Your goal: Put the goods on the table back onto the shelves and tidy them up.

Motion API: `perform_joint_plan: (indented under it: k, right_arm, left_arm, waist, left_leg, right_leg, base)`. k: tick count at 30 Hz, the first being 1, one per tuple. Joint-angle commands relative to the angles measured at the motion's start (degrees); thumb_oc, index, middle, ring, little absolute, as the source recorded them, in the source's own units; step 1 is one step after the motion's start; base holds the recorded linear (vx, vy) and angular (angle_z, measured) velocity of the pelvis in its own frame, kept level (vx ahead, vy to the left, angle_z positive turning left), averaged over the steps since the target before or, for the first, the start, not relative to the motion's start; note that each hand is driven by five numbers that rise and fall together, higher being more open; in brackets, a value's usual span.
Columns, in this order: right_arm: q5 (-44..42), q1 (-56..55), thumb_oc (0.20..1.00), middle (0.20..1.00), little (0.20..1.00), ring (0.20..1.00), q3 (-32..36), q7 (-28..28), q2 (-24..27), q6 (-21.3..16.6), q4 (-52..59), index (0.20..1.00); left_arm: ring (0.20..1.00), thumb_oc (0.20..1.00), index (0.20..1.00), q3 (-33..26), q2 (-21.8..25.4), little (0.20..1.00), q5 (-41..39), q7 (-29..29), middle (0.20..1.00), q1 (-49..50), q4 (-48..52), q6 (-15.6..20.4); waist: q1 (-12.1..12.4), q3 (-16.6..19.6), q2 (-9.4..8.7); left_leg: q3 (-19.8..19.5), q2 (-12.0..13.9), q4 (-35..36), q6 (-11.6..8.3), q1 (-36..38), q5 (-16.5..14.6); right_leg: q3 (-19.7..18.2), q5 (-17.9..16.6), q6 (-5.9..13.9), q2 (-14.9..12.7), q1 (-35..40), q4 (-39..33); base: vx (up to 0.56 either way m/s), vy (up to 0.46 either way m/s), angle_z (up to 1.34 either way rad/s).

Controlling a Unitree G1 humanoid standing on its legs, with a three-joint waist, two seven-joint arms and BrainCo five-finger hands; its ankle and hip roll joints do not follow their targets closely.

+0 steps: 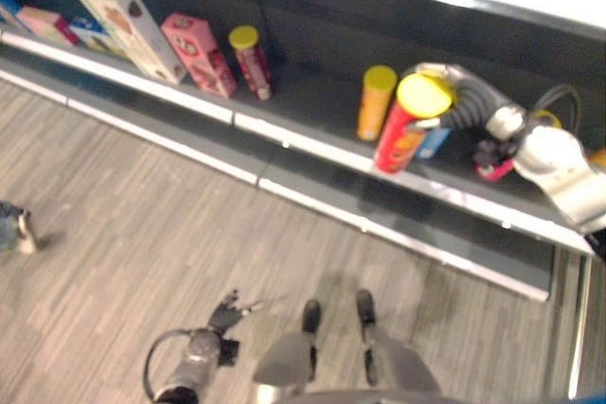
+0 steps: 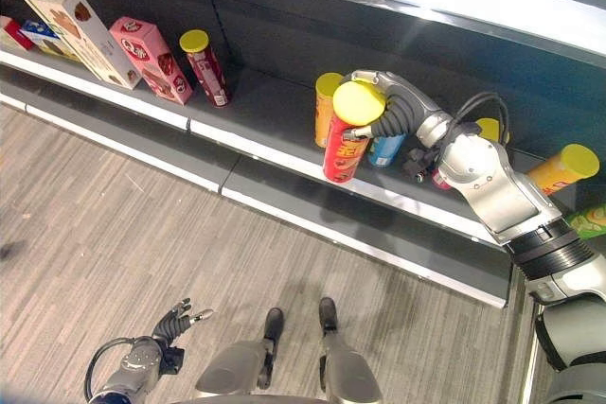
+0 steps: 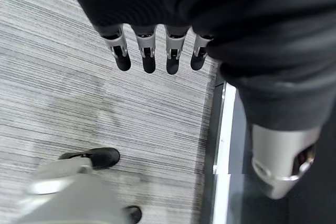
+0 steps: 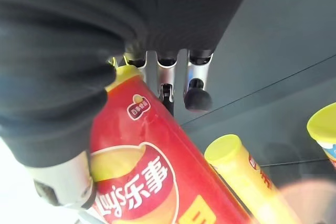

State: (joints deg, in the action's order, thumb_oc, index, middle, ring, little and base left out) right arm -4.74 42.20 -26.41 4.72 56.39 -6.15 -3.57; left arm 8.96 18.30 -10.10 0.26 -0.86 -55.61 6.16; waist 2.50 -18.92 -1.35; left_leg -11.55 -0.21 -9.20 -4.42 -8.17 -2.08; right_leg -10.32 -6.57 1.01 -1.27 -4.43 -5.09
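Red crisp tube with yellow lid (image 2: 347,144): we find it tilted in the air, near the shelf's front edge, grasped near its top by our right hand (image 2: 386,113), fingers curled round it. Just behind it stand an orange tube (image 2: 327,109) and a blue can (image 2: 386,149). Further left we list a second red tube (image 2: 203,65), a pink box (image 2: 150,59) and a white box (image 2: 78,32). Left hand (image 2: 176,321) hangs low over the floor (image 2: 142,234), fingers relaxed, holding nothing.
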Motion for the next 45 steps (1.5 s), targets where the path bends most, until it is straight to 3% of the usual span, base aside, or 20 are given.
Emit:
perform_joint_plan:
  k: [1, 4, 5, 6, 7, 8, 10, 16, 17, 20, 24, 28, 32, 36, 38, 40, 42, 43, 44, 45]
  right_arm:
    - [-3.6, -1.6, 0.200, 0.200, 0.200, 0.200, 3.9, -1.4, 1.3, -3.6, 4.9, 0.200]
    - [-3.7, -4.4, 0.200, 0.200, 0.200, 0.200, 6.3, -2.1, 1.9, -4.2, 5.3, 0.200]
    - [-3.5, -4.6, 0.200, 0.200, 0.200, 0.200, 6.6, -1.9, 2.0, -3.9, 6.0, 0.200]
    - [-2.1, -6.2, 0.200, 0.200, 0.200, 0.200, 8.1, -1.4, 2.5, -3.2, 6.0, 0.200]
    - [-1.1, -7.3, 0.200, 0.200, 0.200, 0.200, 8.0, -1.6, 1.8, -2.9, 5.5, 0.200]
    - [-0.7, -6.4, 0.200, 0.200, 0.200, 0.200, 7.3, -1.5, 1.3, -2.6, 4.9, 0.200]
    - [-1.1, -4.4, 0.200, 0.200, 0.200, 0.200, 5.7, -2.0, -0.2, -2.4, 4.4, 0.200]
    - [-2.9, 1.6, 0.200, 0.200, 0.200, 0.200, 1.9, -2.3, -1.5, -3.6, 1.8, 0.200]
    - [-4.0, 2.8, 0.200, 0.200, 0.200, 0.200, 1.1, -2.8, -2.1, -4.0, -0.2, 0.200]
    - [-3.7, 1.7, 0.200, 0.200, 0.200, 0.200, 1.6, -2.3, -1.3, -3.3, 0.0, 0.200]
    - [-3.4, 0.4, 0.200, 0.200, 0.200, 0.200, 3.0, -2.9, 0.3, -3.1, 1.6, 0.200]
    - [-3.1, -1.4, 0.200, 0.200, 0.200, 0.200, 3.9, -2.6, 1.1, -2.4, 2.3, 0.200]
    - [-3.2, -2.4, 0.200, 0.200, 0.200, 0.200, 4.4, -2.5, 0.9, -2.6, 2.6, 0.200]
    - [-3.1, -3.2, 0.200, 0.200, 0.200, 0.200, 4.2, -2.7, -0.4, -2.6, 2.4, 0.200]
    - [-3.3, -3.1, 0.200, 0.200, 0.200, 0.200, 3.2, -2.6, -1.8, -2.7, 2.6, 0.200]
    - [-3.2, -2.2, 0.200, 0.200, 0.200, 0.200, 1.7, -1.8, -3.4, -2.7, 3.4, 0.200]
    - [-2.5, -3.0, 0.200, 0.200, 0.200, 0.200, 2.1, -1.6, -3.9, -2.4, 3.2, 0.200]
    - [-0.6, -4.9, 0.200, 0.200, 0.200, 0.200, 3.5, -0.7, -3.6, -1.7, 2.7, 0.200]
    - [-0.6, -4.9, 0.200, 0.200, 0.200, 0.200, 3.5, -0.7, -3.6, -1.7, 2.7, 0.200]
    - [0.0, -5.4, 0.200, 0.200, 0.200, 0.200, 3.3, -1.2, -4.4, -1.7, 2.5, 0.200]
  left_arm:
    - [1.000, 1.000, 1.000, 0.6, 2.8, 1.000, -0.8, 0.9, 1.000, 4.3, 0.9, 1.4]
    - [1.000, 1.000, 1.000, 1.1, 3.6, 1.000, -0.2, 1.4, 1.000, 3.6, 0.5, 1.9]
    - [1.000, 1.000, 1.000, 1.4, 3.8, 1.000, 0.1, 1.0, 1.000, 3.8, 0.7, 1.8]
    - [1.000, 1.000, 1.000, 1.7, 3.8, 1.000, 1.5, 0.4, 1.000, 2.7, 0.2, 1.8]
    - [1.000, 1.000, 1.000, 2.6, 3.9, 1.000, 1.9, 0.3, 1.000, 2.3, 0.5, 2.0]
    - [1.000, 1.000, 1.000, 2.7, 4.7, 1.000, 2.2, 0.1, 1.000, 1.9, 0.8, 1.8]
    - [1.000, 1.000, 1.000, 1.6, 5.9, 1.000, 1.0, 0.5, 1.000, 1.7, 1.6, 1.7]
    - [1.000, 1.000, 1.000, -2.5, 6.8, 1.000, -0.6, 0.5, 1.000, 3.5, 0.0, 0.8]
    - [1.000, 1.000, 1.000, -3.1, 6.2, 1.000, -1.2, 0.9, 1.000, 3.7, -1.3, 0.7]
    - [1.000, 1.000, 1.000, -2.8, 5.1, 1.000, -0.4, 0.3, 1.000, 3.6, -2.1, 0.6]
    - [1.000, 1.000, 1.000, -2.1, 3.1, 1.000, -1.1, 0.5, 1.000, 3.2, 0.2, 1.0]
    - [1.000, 1.000, 1.000, -1.4, 2.3, 1.000, -1.5, 0.4, 1.000, 3.1, 1.8, 0.8]
    - [1.000, 1.000, 1.000, -0.4, 3.0, 1.000, -1.4, 0.8, 1.000, 2.8, 2.7, 0.9]
    - [1.000, 1.000, 1.000, 0.1, 3.4, 1.000, -1.5, 1.2, 1.000, 2.5, 2.4, 1.2]
    - [1.000, 1.000, 1.000, 0.2, 3.7, 1.000, -1.8, 2.2, 1.000, 2.8, 2.8, 2.0]
    - [1.000, 1.000, 1.000, 0.2, 3.8, 1.000, -1.2, 2.2, 1.000, 3.4, 3.9, 2.3]
    - [1.000, 1.000, 1.000, 0.2, 3.6, 1.000, -0.7, 2.3, 1.000, 3.4, 3.6, 2.3]
    - [1.000, 1.000, 1.000, 0.6, 4.2, 1.000, 1.4, 1.8, 1.000, 2.0, 1.8, 2.0]
    - [1.000, 1.000, 1.000, 0.6, 4.2, 1.000, 1.4, 1.8, 1.000, 2.0, 1.8, 2.0]
    - [1.000, 1.000, 1.000, 0.8, 4.5, 1.000, 1.4, 2.2, 1.000, 1.5, 1.3, 1.9]
  waist:
    - [0.3, 6.8, -1.85]
    - [0.1, 7.8, -1.36]
    - [-0.1, 8.5, -1.07]
    - [-1.2, 9.7, -0.35]
    - [-1.7, 9.6, -0.84]
    - [-1.8, 9.5, -1.44]
    - [-0.9, 8.9, -1.35]
    - [2.5, 9.4, -2.81]
    - [3.5, 9.7, -3.74]
    - [2.6, 9.1, -3.94]
    - [1.8, 7.1, -3.08]
    - [1.8, 7.1, -2.71]
    - [2.0, 8.8, -2.80]
    - [1.9, 9.9, -2.36]
    - [2.8, 10.5, -1.85]
    - [3.6, 11.4, -1.39]
    - [3.4, 12.2, -1.10]
    - [2.2, 12.9, -1.55]
    - [2.2, 12.9, -1.59]
    - [2.1, 12.4, -1.75]
  left_leg:
    - [-6.0, 11.6, 6.6, -5.08, -4.4, 4.3]
    - [-9.6, 13.0, 8.4, -6.42, -5.9, 6.6]
    - [-10.0, 12.7, 8.7, -6.34, -4.9, 4.9]
    - [-8.0, 11.4, 7.6, -6.16, -3.0, 1.1]
    - [-6.3, 9.4, 4.2, -5.73, -2.9, -0.8]
    - [-4.6, 8.0, 3.4, -4.86, -2.8, -2.2]
    - [-1.0, 7.3, 3.5, -3.22, -2.3, -3.0]
    - [6.3, 3.1, 10.9, -0.06, 0.9, 0.7]
    - [7.3, 1.6, 12.5, 0.26, 1.5, 1.6]
    - [6.4, -0.5, 12.2, 0.72, 3.0, 0.6]
    - [7.2, -1.9, 2.6, -0.47, 1.4, -3.3]
    - [7.6, 0.5, 0.9, -1.21, -1.3, -2.7]
    - [3.9, 7.0, 8.6, -2.61, -4.0, 4.1]
    - [0.9, 11.6, 12.5, -4.98, -7.7, 7.2]
    - [-3.5, 12.9, 10.9, -6.10, -8.1, 7.6]
    - [-6.9, 13.1, 7.9, -6.65, -6.1, 6.2]
    - [-6.1, 12.8, 6.9, -6.80, -5.1, 4.6]
    - [-1.8, 11.1, 5.5, -6.42, -4.3, 1.2]
    - [-1.8, 11.1, 5.5, -6.41, -4.3, 1.1]
    - [-0.2, 9.9, 3.6, -5.76, -4.6, -0.1]
  right_leg:
    - [-2.6, 8.2, 8.87, -8.7, 1.0, 3.4]
    - [-4.6, 8.5, 9.90, -11.1, 1.8, 2.9]
    - [-5.4, 8.3, 10.20, -11.8, 1.6, 3.2]
    - [-5.6, 5.6, 12.03, -16.3, 2.1, 2.1]
    - [-6.2, 0.1, 12.17, -18.9, 1.3, 2.4]
    - [-6.5, -4.7, 11.66, -19.7, -1.1, 2.8]
    - [-0.3, -3.6, 9.63, -19.6, -2.9, 2.9]
    - [12.2, 10.4, 6.89, -4.0, 0.1, 9.5]
    - [13.1, 11.6, 5.69, -0.3, 1.1, 8.1]
    - [9.6, 11.0, 4.45, 2.2, 0.0, 6.3]
    - [11.2, 11.2, 3.26, 0.0, 2.4, 5.1]
    - [11.7, 11.8, 3.97, -2.2, 4.5, 3.9]
    - [10.2, 13.3, 5.13, -4.4, 5.7, 3.4]
    - [5.4, 15.3, 6.95, -8.5, 8.8, 4.7]
    - [2.3, 15.1, 7.97, -11.2, 10.0, 5.7]
    - [-0.4, 13.3, 8.91, -13.8, 10.3, 5.9]
    - [-0.2, 11.7, 9.97, -15.8, 10.7, 5.2]
    - [0.1, 4.6, 11.96, -20.7, 9.3, 3.9]
    - [0.0, 4.6, 11.97, -20.7, 9.3, 3.9]
    - [0.3, -1.2, 11.18, -22.6, 7.2, 4.2]
  base:
    - [0.23, 0.433, -0.30]
    - [0.17, 0.390, -0.33]
    - [0.28, 0.832, -0.48]
    - [0.24, 0.859, -0.59]
    - [0.18, 0.860, -0.65]
    - [0.04, 0.553, -0.76]
    - [-0.03, 0.449, -0.80]
    - [-0.04, 0.379, -0.72]
    - [0.07, 0.208, -0.71]
    - [0.14, 0.103, -0.42]
    - [0.10, 0.111, 0.30]
    - [0.13, 0.146, 0.32]
    - [0.24, 0.202, 0.03]
    - [0.35, 0.386, -0.15]
    - [0.39, 0.541, -0.59]
    - [0.30, 0.476, -0.94]
    - [0.23, 0.529, -0.81]
    - [0.23, 0.650, -0.46]
    - [0.11, 0.631, -0.30]
    - [0.00, 0.350, -0.42]
